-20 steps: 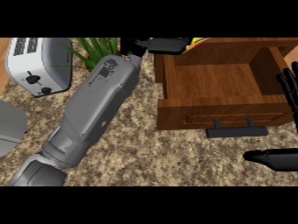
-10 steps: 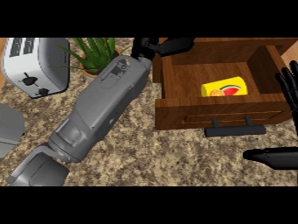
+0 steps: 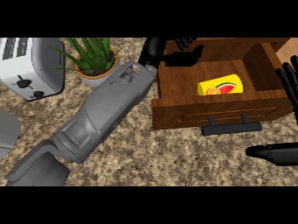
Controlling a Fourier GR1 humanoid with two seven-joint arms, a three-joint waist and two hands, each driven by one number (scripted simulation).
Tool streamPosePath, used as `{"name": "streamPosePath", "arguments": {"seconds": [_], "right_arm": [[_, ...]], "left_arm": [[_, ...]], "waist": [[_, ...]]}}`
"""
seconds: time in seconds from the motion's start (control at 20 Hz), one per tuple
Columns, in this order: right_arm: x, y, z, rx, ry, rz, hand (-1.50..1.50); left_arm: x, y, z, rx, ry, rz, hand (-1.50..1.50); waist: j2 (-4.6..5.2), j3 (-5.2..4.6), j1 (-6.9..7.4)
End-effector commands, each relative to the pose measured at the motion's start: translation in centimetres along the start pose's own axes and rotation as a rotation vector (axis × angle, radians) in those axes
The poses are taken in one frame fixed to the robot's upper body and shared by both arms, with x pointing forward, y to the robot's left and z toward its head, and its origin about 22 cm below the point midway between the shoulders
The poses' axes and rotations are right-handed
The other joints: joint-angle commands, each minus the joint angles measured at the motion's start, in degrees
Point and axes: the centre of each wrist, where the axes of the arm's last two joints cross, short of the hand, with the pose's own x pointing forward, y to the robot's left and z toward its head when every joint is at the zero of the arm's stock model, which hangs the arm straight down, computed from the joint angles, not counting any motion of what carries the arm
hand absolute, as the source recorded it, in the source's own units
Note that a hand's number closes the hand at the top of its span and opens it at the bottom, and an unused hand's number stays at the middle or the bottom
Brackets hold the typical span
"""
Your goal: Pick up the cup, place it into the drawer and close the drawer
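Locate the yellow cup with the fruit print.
In the head view, the yellow cup lies inside the open wooden drawer, right of centre, between both hands.

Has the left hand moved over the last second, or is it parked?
Yes. The left hand has drawn back toward the drawer's left wall, leaving the yellow cup lying inside.
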Motion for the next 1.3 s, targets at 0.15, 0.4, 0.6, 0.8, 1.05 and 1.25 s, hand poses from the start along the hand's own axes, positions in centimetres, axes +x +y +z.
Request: {"name": "streamPosePath", "arguments": {"seconds": [0.15, 0.4, 0.6, 0.8, 1.05, 1.25], "right_arm": [[-1.1, -0.4, 0.0, 0.0, -0.018, 0.01, -1.5], [0.3, 0.7, -0.2, 0.024, -0.025, 0.004, -1.5], [0.2, 0.3, 0.0, 0.068, -0.035, -0.182, -1.5], [1.4, 0.5, -0.8, 0.136, -0.066, -0.173, 1.5], [2.4, -1.5, 1.1, 0.257, -0.017, 0.026, 1.5], [3.3, 0.0, 1.5, 0.319, 0.006, 0.092, 1.5]], "left_arm": [[-1.0, -0.9, 0.7, -0.056, 0.033, -0.147, -1.5], [-1.1, -1.5, 1.2, 0.023, 0.024, -0.119, -1.5], [-0.4, -1.8, 1.2, 0.023, -0.068, -0.059, -1.5], [0.1, -1.7, 1.0, 0.044, -0.139, 0.02, -1.5], [2.4, -2.3, 0.4, 0.061, -0.122, 0.065, -1.5], [1.9, -0.2, 0.3, 0.086, -0.095, 0.11, -1.5]], "waist": [[0.23, 0.03, -0.16], [0.2, -0.02, -0.9], [-0.22, -0.03, 0.41], [-0.13, -0.06, 1.08], [-0.86, -0.06, 3.35], [-0.94, -0.09, 3.94]]}}
